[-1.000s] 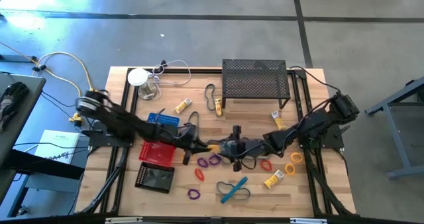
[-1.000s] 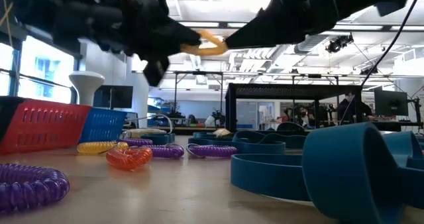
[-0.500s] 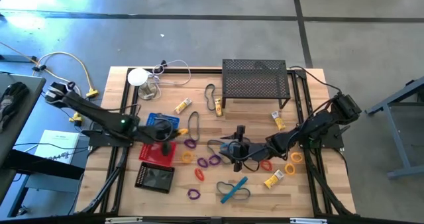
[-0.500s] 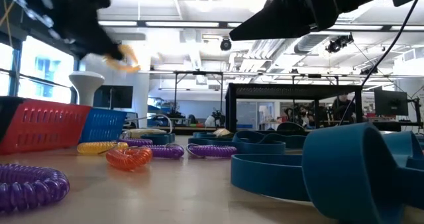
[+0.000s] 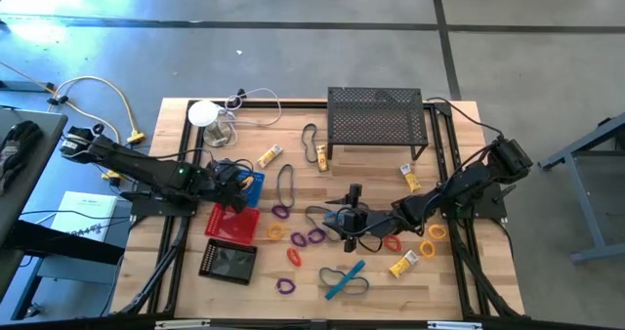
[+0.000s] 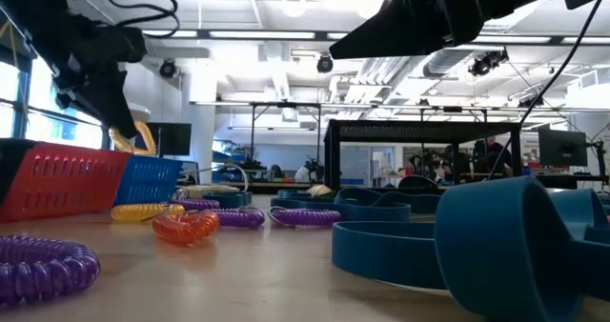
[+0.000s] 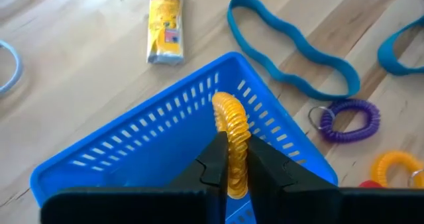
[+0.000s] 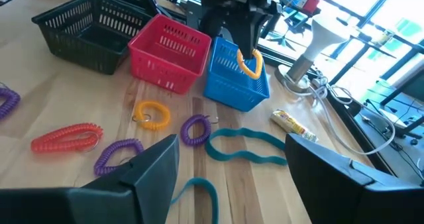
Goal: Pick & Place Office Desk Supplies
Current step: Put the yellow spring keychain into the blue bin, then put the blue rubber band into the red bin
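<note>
My left gripper (image 5: pixel 237 182) is over the blue basket (image 5: pixel 250 178) at the table's left and is shut on a yellow-orange coil ring (image 7: pixel 230 121). The ring (image 8: pixel 250 63) hangs at the basket's opening (image 8: pixel 235 78). My right gripper (image 8: pixel 242 177) hovers open above the table's middle (image 5: pixel 348 219) with nothing between its fingers. Purple (image 5: pixel 314 236), orange (image 5: pixel 294 257) and yellow (image 5: pixel 274 231) coil rings, blue loops (image 5: pixel 344 281) and yellow-and-white tubes (image 5: pixel 403 265) lie loose on the wood. My left gripper pinches the coil ring between its two fingers on one stretch of the coil (image 7: pixel 233 159). The fingers slant down from the table's left. The rest of the ring sticks out past the fingertips and hangs over the blue basket's inside (image 7: pixel 165 151), clear of the table.
A red basket (image 5: pixel 232 223) and a black basket (image 5: pixel 228 262) stand nearer than the blue one. The black mesh shelf (image 5: pixel 376 117) is at the far edge, and a white round device with a cable (image 5: pixel 204 113) at the far left. Bare wood lies along the near edge.
My left gripper has carried the ring from the table's middle, close to my right gripper, toward the left edge and over the blue basket, tipping to point downward. The ring has stayed between its fingers and now hangs lower, at the basket.
</note>
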